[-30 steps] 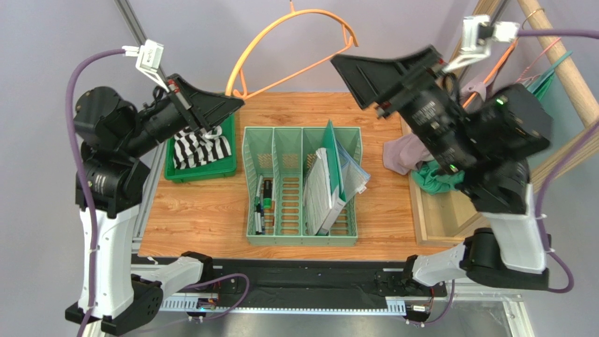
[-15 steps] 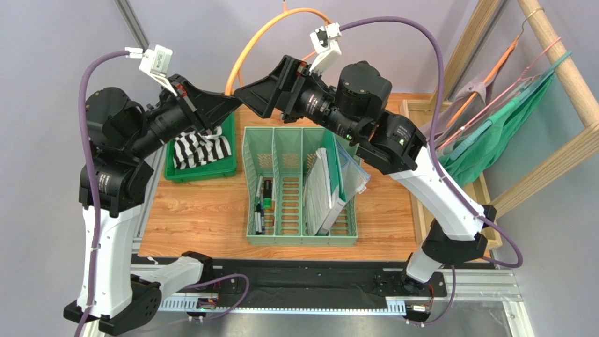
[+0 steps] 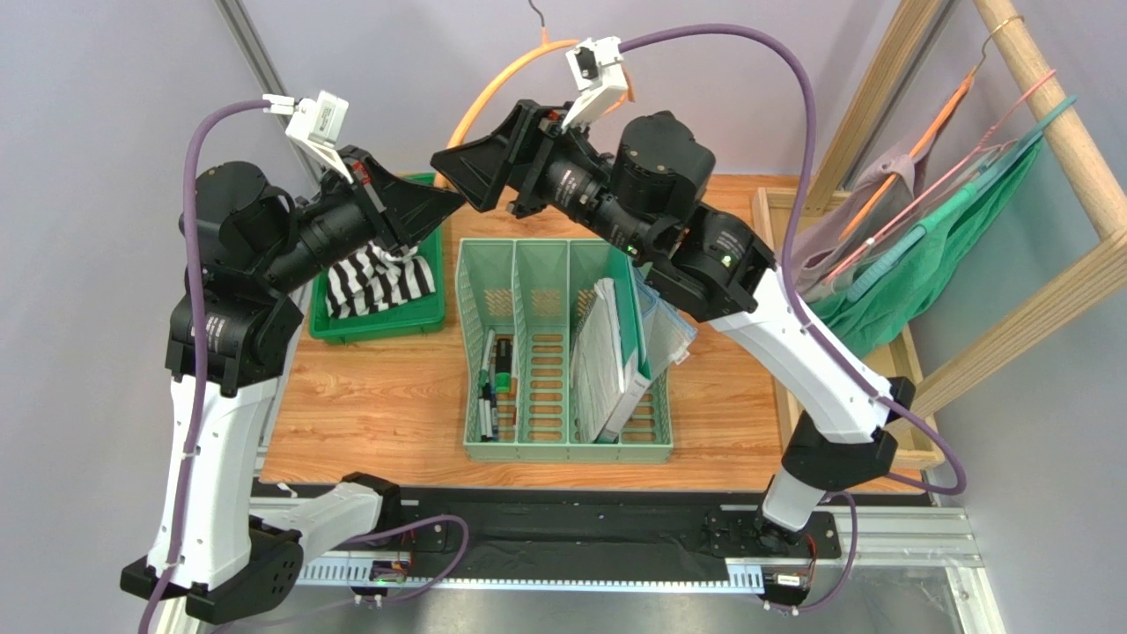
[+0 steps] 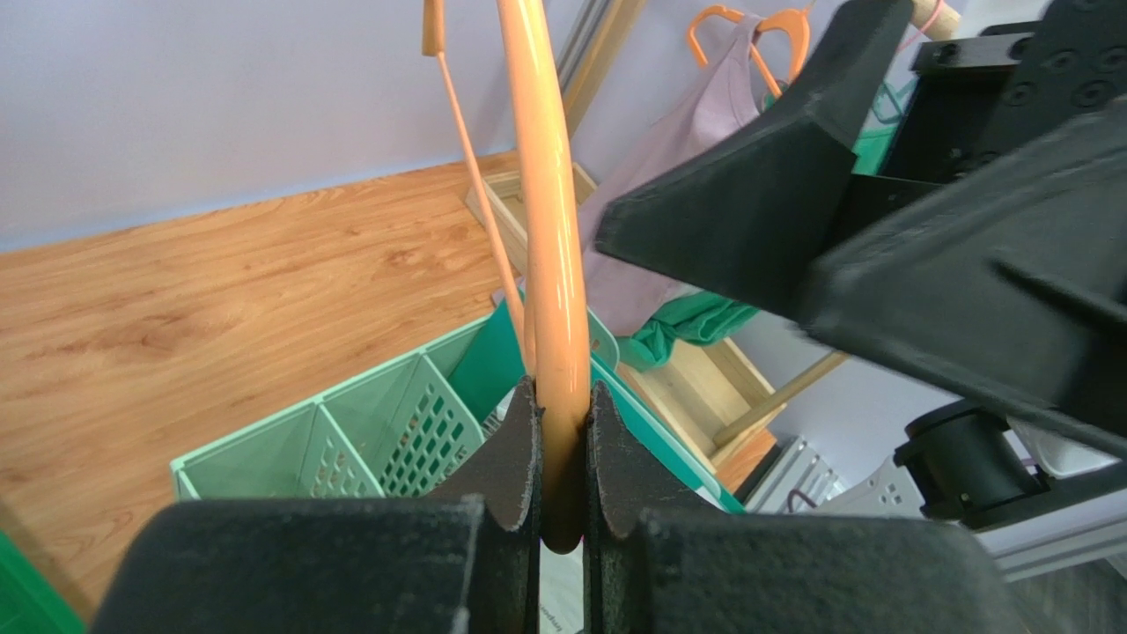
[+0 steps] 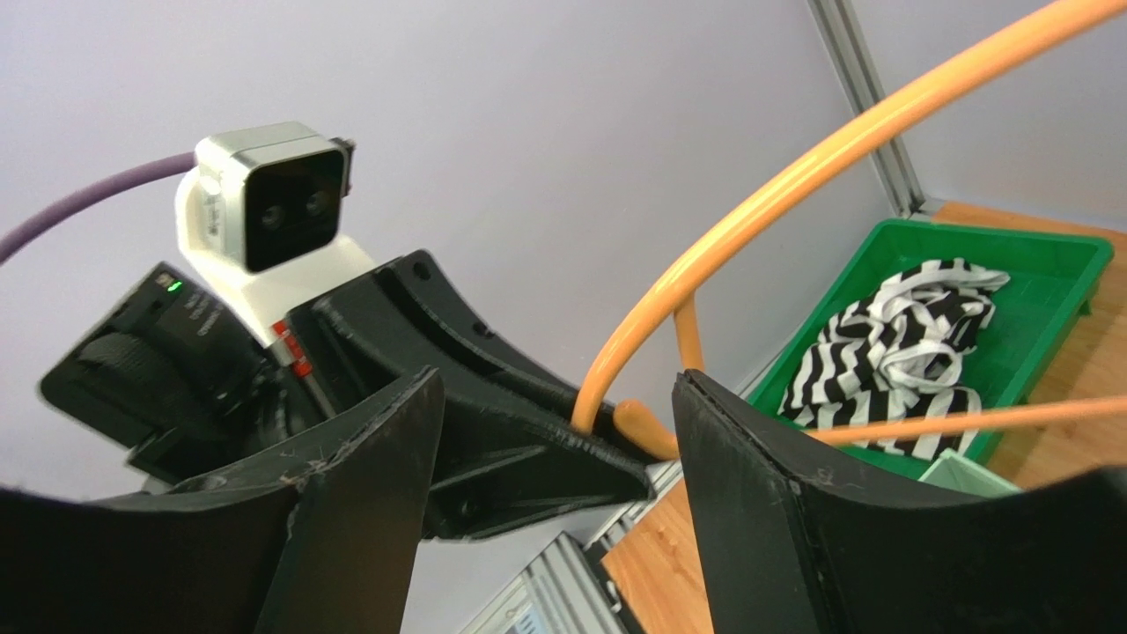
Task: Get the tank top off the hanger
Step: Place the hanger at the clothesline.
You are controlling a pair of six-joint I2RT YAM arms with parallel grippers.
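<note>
A bare orange hanger (image 3: 492, 82) is held up over the table's back left. My left gripper (image 3: 443, 201) is shut on one lower end of it, and the left wrist view shows the pads clamped on the orange bar (image 4: 549, 264). My right gripper (image 3: 457, 165) is open and empty, with its jaws spread just above the left gripper's tip and the hanger's end (image 5: 794, 172) between them without touching. The black-and-white striped tank top (image 3: 377, 280) lies crumpled in the green tray (image 3: 384, 326), off the hanger. It also shows in the right wrist view (image 5: 913, 337).
A mint green file organizer (image 3: 529, 264) with papers and pens stands mid-table. A wooden rack (image 3: 1045, 93) at the right carries hangers with green and mauve garments (image 3: 913, 271). A metal frame post (image 3: 251, 46) rises at the back left.
My right arm has swung from the rack on the right across to the left and now hovers open at the left gripper's tip. My left arm has shifted slightly right, still holding the hanger.
</note>
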